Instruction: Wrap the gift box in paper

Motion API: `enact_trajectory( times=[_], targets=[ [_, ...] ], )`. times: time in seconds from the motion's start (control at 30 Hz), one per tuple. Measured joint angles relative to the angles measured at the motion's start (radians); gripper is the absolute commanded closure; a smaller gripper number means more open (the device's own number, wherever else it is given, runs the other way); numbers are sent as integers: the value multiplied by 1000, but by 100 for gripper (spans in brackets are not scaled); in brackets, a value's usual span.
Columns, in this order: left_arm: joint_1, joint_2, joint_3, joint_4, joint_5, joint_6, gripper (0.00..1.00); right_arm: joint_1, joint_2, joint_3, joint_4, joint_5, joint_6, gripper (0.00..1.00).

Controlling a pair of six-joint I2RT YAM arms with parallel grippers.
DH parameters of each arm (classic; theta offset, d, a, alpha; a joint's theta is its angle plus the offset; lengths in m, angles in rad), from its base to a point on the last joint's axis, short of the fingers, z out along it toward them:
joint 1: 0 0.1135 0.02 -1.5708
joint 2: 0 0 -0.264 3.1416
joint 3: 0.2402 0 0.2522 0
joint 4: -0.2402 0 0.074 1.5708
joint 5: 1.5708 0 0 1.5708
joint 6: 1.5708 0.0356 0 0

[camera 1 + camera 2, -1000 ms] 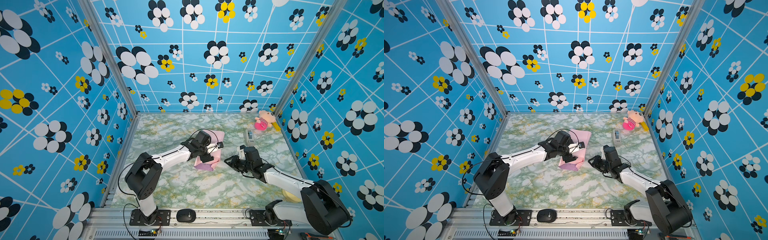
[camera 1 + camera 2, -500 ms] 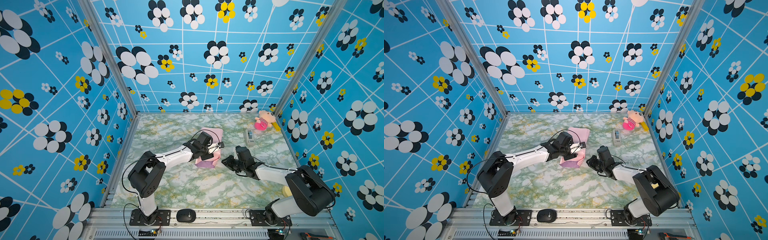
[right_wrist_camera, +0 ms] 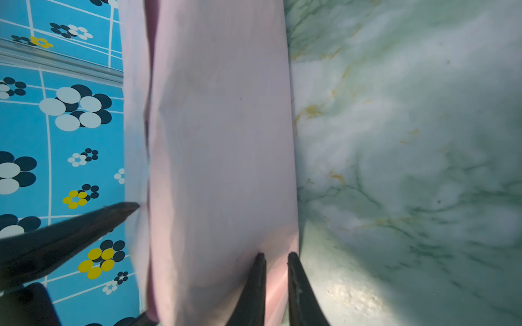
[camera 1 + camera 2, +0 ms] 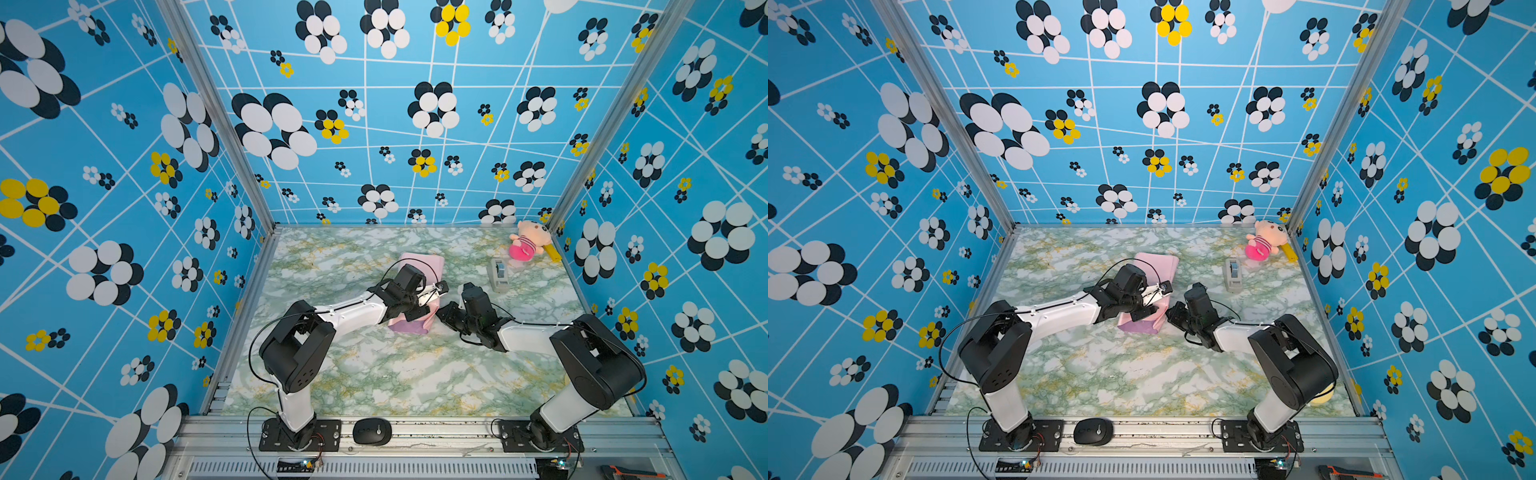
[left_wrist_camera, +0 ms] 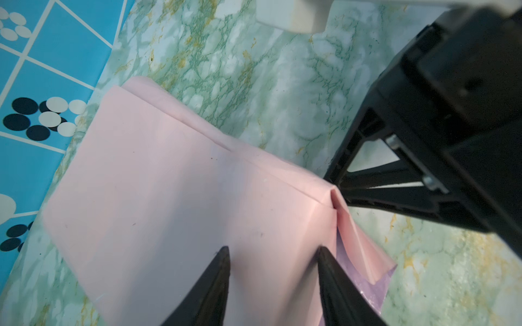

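Right wrist, fingers (image 3: 258,282) narrowly apart, pinching paper (image 3: 220,141)

Tabletop (image 4: 374,374) (image 4: 1100,374): flat surface with a green-and-white marbled pattern veined in yellow, shown in both top views. Near its middle lies the folded paper (image 4: 422,262) (image 4: 1158,264), pale pink face up, lilac along its near edge. Well apart, toward the far right corner, a grey tape dispenser (image 4: 498,274) (image 4: 1233,274) sits near a pink plush toy (image 4: 528,247) (image 4: 1262,245); a yellow object (image 4: 552,252) (image 4: 1289,252) lies just beside the toy. At the near right edge in a top view, a pale yellow rounded item (image 4: 1323,394), mostly hidden.
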Motion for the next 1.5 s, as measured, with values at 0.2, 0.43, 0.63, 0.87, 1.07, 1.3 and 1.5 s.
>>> enact_trajectory(
  times=[0.2, 0.43, 0.63, 0.87, 1.07, 1.3, 1.5],
  targets=[
    [0, 13, -5, 19, 10, -28, 52, 16, 11, 3, 32, 17, 2, 84],
    [0, 13, -4, 20, 1, -66, 37, 28, -2, -24, 58, 49, 11, 84],
    [50, -51, 35, -52, 40, -222, 19, 29, -15, -37, 63, 55, 15, 84],
    [279, -201, 50, -89, 111, -610, 16, 29, -35, -48, 62, 56, 15, 84],
    [375, -142, -64, -60, 240, -848, 16, 29, -38, -49, 63, 56, 15, 83],
    [345, -61, -146, 52, 397, -1026, 18, 24, -39, -55, 61, 55, 15, 84],
    [270, -61, -166, 150, 440, -1100, 19, 7, -55, -74, 57, 55, 15, 84]
  ],
)
